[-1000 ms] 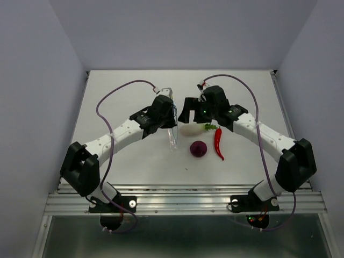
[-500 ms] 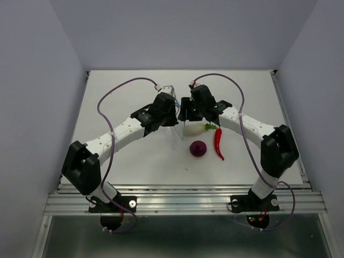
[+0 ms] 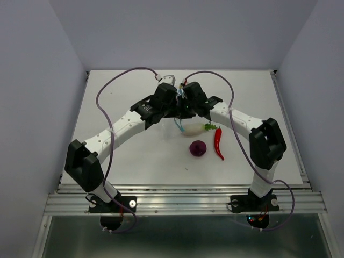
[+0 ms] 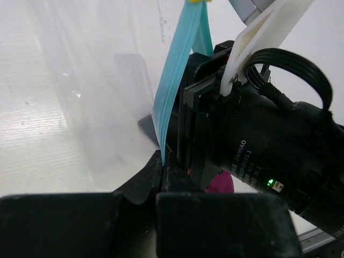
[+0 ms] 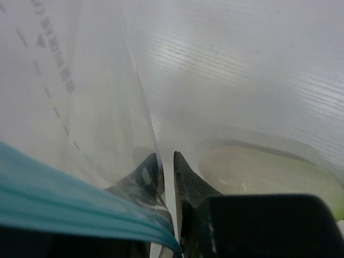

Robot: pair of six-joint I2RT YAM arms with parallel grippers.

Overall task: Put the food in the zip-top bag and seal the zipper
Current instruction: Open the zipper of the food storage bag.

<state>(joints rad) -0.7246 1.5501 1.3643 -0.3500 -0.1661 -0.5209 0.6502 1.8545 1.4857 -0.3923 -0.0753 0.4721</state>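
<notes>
The clear zip-top bag (image 3: 179, 122) hangs above the table between my two grippers. My left gripper (image 4: 163, 164) is shut on its blue zipper (image 4: 177, 80), which runs up and away from the jaws. My right gripper (image 5: 166, 156) has closed to a narrow slit with a clear wall of the bag (image 5: 102, 91) in it, beside the zipper (image 5: 64, 209). In the top view both grippers meet, left (image 3: 173, 103) and right (image 3: 184, 106). The white radish (image 3: 194, 128), purple onion (image 3: 198, 149) and red chili (image 3: 218, 142) lie on the table outside the bag.
The right gripper's black body (image 4: 258, 150) fills the right half of the left wrist view, close against the bag. The radish (image 5: 263, 172) lies just beyond my right fingers. The white table (image 3: 123, 91) has raised rails along its sides.
My right arm swung left to the bag's mouth and its jaws closed from wide open to a narrow slit. The left gripper lifted the bag slightly, staying shut on the zipper.
</notes>
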